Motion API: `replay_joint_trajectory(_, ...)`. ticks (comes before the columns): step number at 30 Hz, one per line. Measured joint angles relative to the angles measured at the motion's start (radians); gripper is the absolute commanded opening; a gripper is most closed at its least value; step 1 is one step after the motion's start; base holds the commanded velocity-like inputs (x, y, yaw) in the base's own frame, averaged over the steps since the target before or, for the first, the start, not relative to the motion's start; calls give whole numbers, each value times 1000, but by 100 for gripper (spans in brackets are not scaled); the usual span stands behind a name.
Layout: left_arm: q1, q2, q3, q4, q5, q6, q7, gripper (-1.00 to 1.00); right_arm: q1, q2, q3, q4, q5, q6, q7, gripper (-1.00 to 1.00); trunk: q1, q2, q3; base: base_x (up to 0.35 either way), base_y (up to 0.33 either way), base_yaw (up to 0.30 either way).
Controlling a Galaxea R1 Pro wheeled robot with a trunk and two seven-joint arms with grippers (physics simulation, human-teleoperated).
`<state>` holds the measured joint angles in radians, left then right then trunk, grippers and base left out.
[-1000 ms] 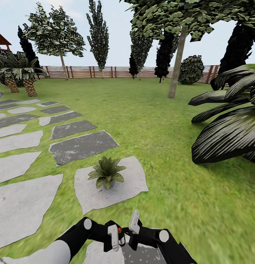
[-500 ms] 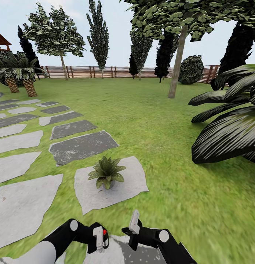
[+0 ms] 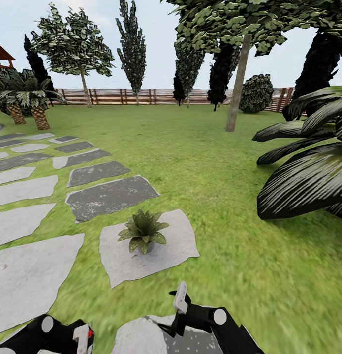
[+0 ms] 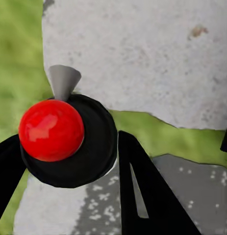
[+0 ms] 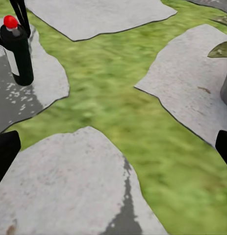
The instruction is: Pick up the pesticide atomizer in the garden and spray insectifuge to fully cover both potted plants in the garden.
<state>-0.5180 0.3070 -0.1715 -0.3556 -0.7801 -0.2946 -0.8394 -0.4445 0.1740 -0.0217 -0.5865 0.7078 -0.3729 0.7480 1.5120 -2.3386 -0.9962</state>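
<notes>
- Left gripper [image 4: 69, 161] clamps the black, red-capped atomizer [image 4: 69, 142]; its white label [image 5: 12, 61] is unreadable.
- Right gripper [image 5: 113, 144] spread wide above stepping stones [image 5: 64, 191].
- Potted plant [image 3: 142, 231] sits on a stone.

Bright, even daylight with no cast shadows; near lawn [image 3: 269, 275] texture renders soft and blurred, far fence [image 3: 141, 96] sharper.

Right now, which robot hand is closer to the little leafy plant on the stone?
The right gripper: it sits just below the potted plant. The left gripper is lower and off to the left.
</notes>
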Motion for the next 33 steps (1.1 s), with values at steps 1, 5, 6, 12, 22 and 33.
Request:
replay_joint_trajectory(1, 0, 6, 1, 6, 2, 1, 4, -100, 0, 0, 0, 0, 0, -1, -1, 100, 0, 0, 0, 0, 0, 0)
replay_joint_trajectory(5, 2, 13, 32, 51, 6, 9, 140, -100, 0, -14, -3, -5, 1, 0, -45, 100, 0, 0, 0, 0, 0, 0)
replay_joint_trajectory(6, 2, 11, 50, 70, 5, 8, 174, -100, 0, -26, -4, -4, 1, 0, -79, 100, 0, 0, 0, 0, 0, 0)
replay_joint_trajectory(12, 3, 3, 218, 183, 127, 2, 304, -100, 3, -114, -8, 106, -4, -4, -307, 100, 0, 0, 0, 0, 0, 0)
replay_joint_trajectory(22, 61, -32, 290, 276, 666, -26, 498, -100, 6, -129, -117, 508, -28, -51, -1007, 100, 0, 0, 0, 0, 0, 0)
replay_joint_trajectory(33, 153, -106, 282, 296, 735, -164, 799, -100, 29, -204, -117, 530, -365, -129, -1101, 100, 0, 0, 0, 0, 0, 0)
